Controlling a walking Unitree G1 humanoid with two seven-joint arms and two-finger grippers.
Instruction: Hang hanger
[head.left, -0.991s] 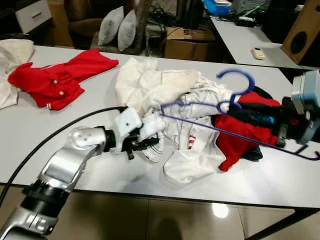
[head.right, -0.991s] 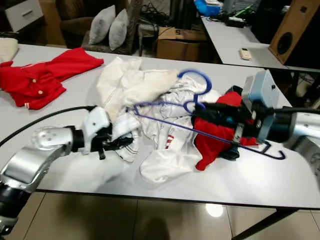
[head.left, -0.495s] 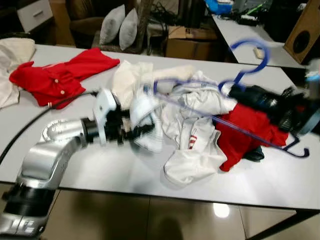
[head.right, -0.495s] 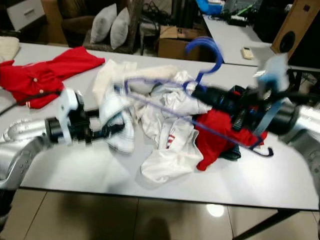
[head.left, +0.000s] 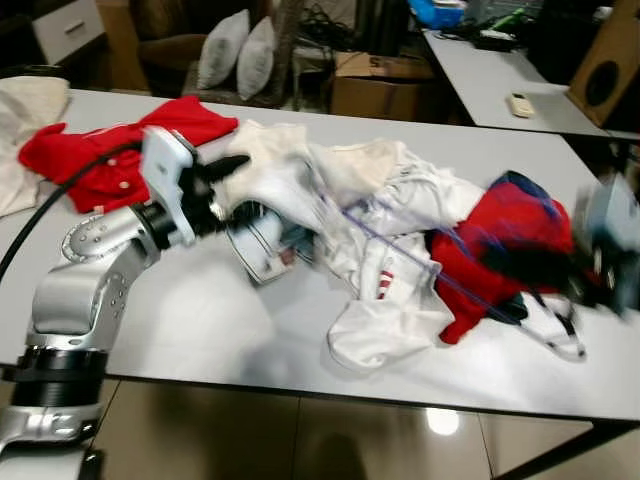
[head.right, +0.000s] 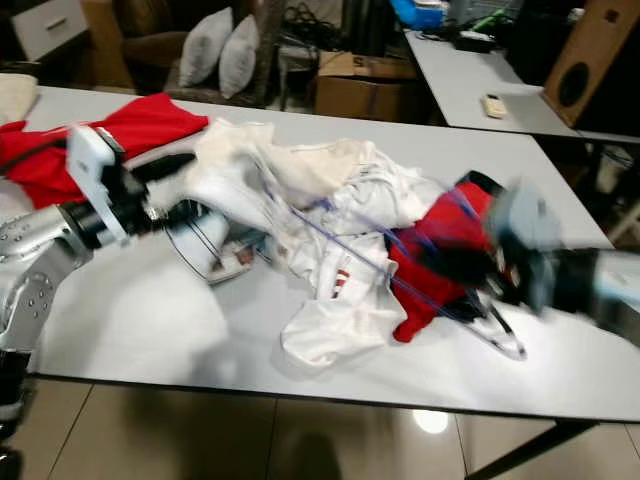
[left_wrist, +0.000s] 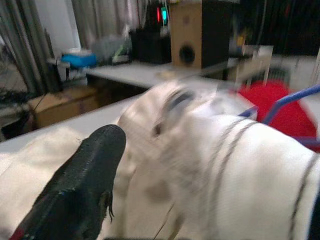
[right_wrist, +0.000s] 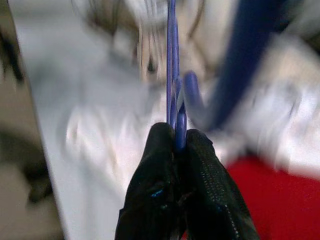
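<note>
- The white garment (head.left: 300, 200) lies in a loose heap on the table (head.left: 200, 330), and it serves as my landmark for everything else.
- The left gripper (head.left: 228, 190) is at the heap's near-left edge and has a fold of the white cloth lifted off the tabletop. My guess is that it is holding the neck or hem open so the hanger can slide in.
- In the left wrist view one black finger (left_wrist: 85, 185) lies along the top of the cloth, with the fabric bunched right against it. The other finger is cut off at the frame's edge, so I read it as open, with the fingers wide apart.
- The blue hanger (right_wrist: 172, 75) runs from the right side of the heap in toward its middle. Its thin wire crosses over the white cloth and passes the red garment (head.left: 500, 250) that lies just right of the heap.
- The right gripper (right_wrist: 178, 150) is to the right of the heap, beyond the red garment. Its two fingers are pressed together on the hanger's wire, pinching it edge-on.
- That side of the head views is badly blurred, so I can't tell exactly how far the hanger has gone into the garment.
- A second red garment (head.left: 110, 150) lies well to the left of the heap, untouched.
</note>
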